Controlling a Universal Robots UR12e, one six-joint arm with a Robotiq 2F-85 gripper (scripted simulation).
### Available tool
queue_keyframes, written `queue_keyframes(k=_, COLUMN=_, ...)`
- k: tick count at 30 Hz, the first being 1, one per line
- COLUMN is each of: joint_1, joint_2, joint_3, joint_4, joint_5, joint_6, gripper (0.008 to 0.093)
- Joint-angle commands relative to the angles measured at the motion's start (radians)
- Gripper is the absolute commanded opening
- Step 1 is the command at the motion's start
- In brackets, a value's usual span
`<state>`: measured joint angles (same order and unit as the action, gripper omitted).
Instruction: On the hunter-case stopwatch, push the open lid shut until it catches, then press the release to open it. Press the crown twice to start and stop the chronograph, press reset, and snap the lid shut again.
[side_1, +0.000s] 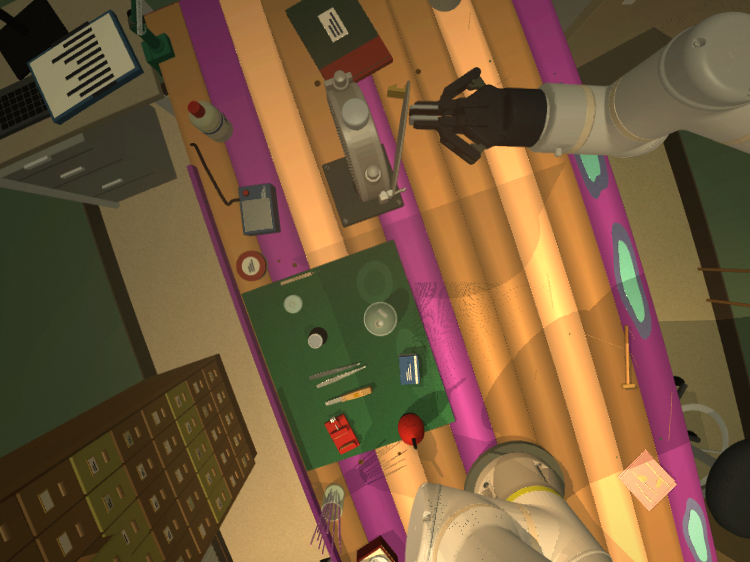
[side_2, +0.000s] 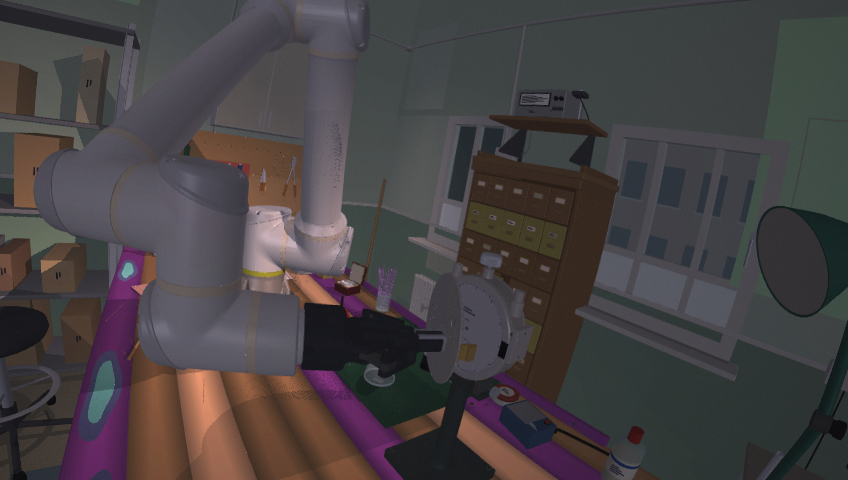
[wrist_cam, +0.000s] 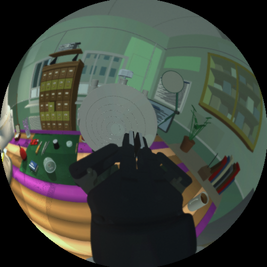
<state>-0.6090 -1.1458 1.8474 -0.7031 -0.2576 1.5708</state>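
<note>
The stopwatch's dial is mostly hidden behind its round grey lid (wrist_cam: 117, 117), which stands partly open in front of the case (side_1: 357, 142). The stopwatch (side_2: 485, 324) sits upright on a dark stand at the far end of the bench, with its crown (side_2: 491, 260) on top. My gripper (side_1: 414, 115) is closed and holds nothing; its fingertips (side_2: 439, 342) sit at the outer face of the lid (side_2: 441, 330), a little below its centre (wrist_cam: 135, 138).
A green work mat (side_1: 348, 351) with small tools, a glass dome and a red bulb lies on the bench toward my base. A grey box with a red button (side_1: 260, 209) and a bottle (side_1: 210, 121) sit beside the stopwatch. A green lamp (side_2: 800, 262) stands far right.
</note>
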Motion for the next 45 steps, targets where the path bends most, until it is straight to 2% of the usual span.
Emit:
queue_keyframes(k=1, joint_1=0.002, joint_2=-0.001, joint_3=0.0, joint_4=0.001, joint_5=-0.001, joint_6=0.0, gripper=0.014)
queue_keyframes(k=45, joint_1=0.025, joint_2=0.003, joint_3=-0.005, joint_4=0.002, joint_5=0.022, joint_6=0.0, gripper=0.014)
